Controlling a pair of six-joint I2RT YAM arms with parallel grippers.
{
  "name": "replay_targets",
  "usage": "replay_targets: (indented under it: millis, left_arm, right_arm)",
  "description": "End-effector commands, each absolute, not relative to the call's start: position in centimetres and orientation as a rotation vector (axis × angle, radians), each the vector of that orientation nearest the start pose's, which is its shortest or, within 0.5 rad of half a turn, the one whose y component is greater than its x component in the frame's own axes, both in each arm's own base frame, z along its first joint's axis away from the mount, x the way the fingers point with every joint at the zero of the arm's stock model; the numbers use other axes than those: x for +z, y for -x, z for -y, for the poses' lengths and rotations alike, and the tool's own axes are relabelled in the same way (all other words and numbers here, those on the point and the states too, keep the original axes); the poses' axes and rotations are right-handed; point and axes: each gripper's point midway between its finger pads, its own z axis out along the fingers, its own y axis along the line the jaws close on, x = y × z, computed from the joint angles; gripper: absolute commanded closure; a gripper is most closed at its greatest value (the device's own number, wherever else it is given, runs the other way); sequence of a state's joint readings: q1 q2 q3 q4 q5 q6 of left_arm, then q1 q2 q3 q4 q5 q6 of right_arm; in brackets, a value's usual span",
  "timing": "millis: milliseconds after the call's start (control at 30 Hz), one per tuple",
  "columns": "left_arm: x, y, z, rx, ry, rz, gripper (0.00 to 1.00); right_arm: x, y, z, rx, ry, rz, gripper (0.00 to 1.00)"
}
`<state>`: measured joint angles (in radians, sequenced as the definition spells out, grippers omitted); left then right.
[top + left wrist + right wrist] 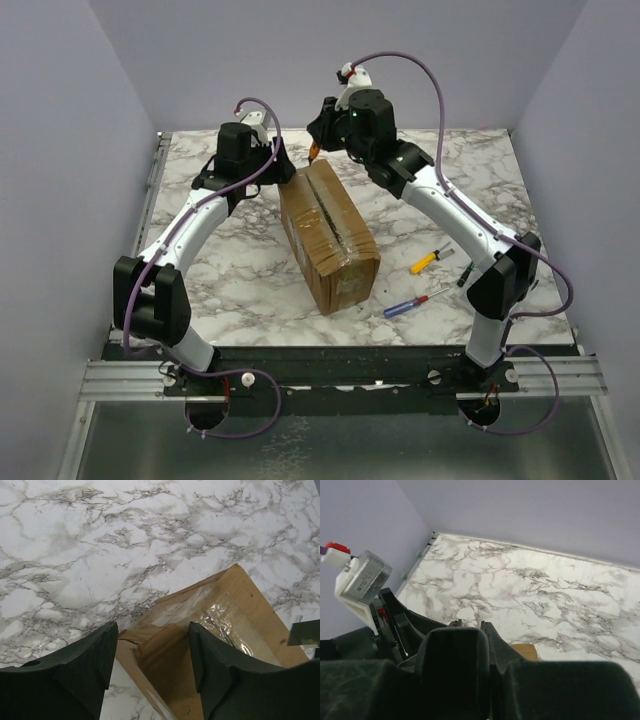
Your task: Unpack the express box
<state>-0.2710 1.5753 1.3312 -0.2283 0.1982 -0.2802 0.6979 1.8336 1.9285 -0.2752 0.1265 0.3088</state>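
1. The express box [330, 235] lies slantwise in the middle of the marble table [240, 270]. Its flaps are down and nothing taken out of it lies on the table, so I judge the unpacking barely begun.
2. My left gripper [152, 647] is at the box's far left corner, jaws spread to either side of it. I cannot tell whether the pads touch the card.
3. My right gripper [470, 627] hangs over the far end, jaws nearly together. A small orange tip shows beneath them from above, but I cannot tell whether I pinch it.
4. Left to do, I judge: part the seam, lift the flaps, empty the box.
5. The box is plain brown card, matte and sharp-edged. Glossy tape [225, 625] wrinkles over its end, and the table is smooth, grey-veined white.
6. Two screwdrivers [415, 285] lie to the box's right, the blue one close to it.
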Motion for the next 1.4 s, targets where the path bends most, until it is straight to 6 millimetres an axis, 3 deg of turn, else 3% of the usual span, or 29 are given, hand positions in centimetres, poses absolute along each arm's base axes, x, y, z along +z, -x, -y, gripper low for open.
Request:
replay_targets:
  millis: [0,233,667,1367]
  left_arm:
    - [21.7,-43.9,17.0,-0.572,-0.082,-2.103,0.39]
    - [20.4,-43.6,17.3,-0.610,-0.030,-2.134,0.51]
    - [18.6,-43.5,17.5,-0.658,0.007,-2.184,0.64]
    - [17.9,-43.4,18.0,-0.694,0.008,-2.199,0.67]
  right_arm:
    - [37.2,-45.0,-36.4,0.538,0.206,-1.713,1.00]
    - [34.8,-45.9,-38.5,0.374,0.246,-1.705,1.00]
    - [34.6,-46.6,-38.9,0.294,0.243,-1.679,1.00]
    - [32.4,-47.1,-39.5,0.269,0.274,-1.705,1.00]
